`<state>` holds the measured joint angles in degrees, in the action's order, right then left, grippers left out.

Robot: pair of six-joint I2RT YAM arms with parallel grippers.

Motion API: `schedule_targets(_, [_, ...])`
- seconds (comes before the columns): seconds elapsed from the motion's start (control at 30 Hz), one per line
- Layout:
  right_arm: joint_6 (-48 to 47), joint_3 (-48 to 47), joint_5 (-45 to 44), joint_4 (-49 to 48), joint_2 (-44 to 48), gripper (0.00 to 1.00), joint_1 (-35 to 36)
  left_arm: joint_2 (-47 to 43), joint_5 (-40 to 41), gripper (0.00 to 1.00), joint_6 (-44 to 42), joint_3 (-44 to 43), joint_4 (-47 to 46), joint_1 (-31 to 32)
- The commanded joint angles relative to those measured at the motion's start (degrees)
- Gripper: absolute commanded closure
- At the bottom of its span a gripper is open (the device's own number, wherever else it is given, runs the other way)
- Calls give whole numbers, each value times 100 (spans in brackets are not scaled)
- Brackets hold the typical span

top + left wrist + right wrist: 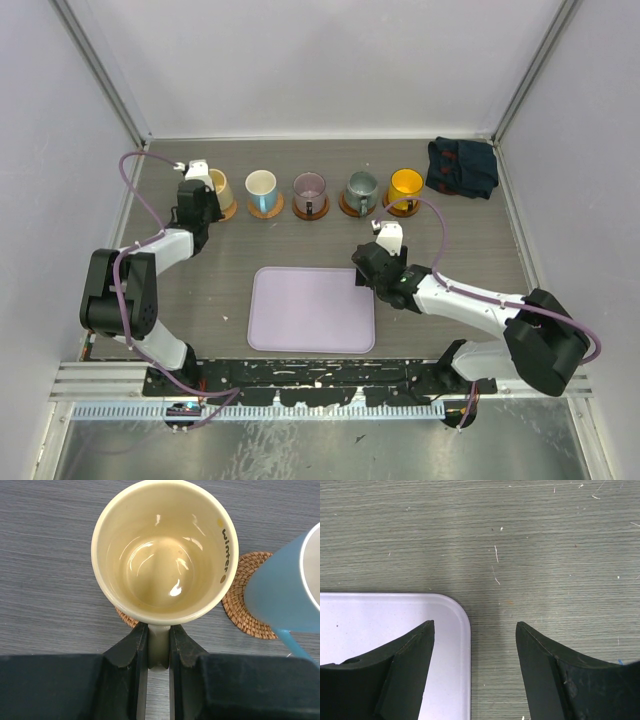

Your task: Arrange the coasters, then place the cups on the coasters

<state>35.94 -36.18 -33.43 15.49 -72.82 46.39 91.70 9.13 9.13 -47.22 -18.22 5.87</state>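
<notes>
Left wrist: left end effector [159, 632] clenches glossy cream cup [165, 560] handle, woven coaster [126, 618] beneath.

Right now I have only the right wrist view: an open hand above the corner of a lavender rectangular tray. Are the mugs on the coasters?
Observer: The top view shows four on round woven brown coasters in the far row: the light blue mug with a white inside, the translucent purple mug, the grey-green mug and the yellow-orange mug.
Operator: And the fifth?
Observer: The left hand is shut on the handle of the glossy cream-yellow mug, above the leftmost coaster.
Operator: Set down or lifted?
Observer: I cannot tell. Only a sliver of that coaster shows from under the mug.
</notes>
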Motion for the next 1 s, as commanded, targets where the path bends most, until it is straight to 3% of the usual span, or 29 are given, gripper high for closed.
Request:
schedule_targets(0.0, [19,-179,-173,-125,66,29,-16,-180,155,100,-101,-242,-662,-33])
schedule_targets(0.97, [71,-164,-164,-98,63,29,-13,-51,162,100,-57,-90,-671,-33])
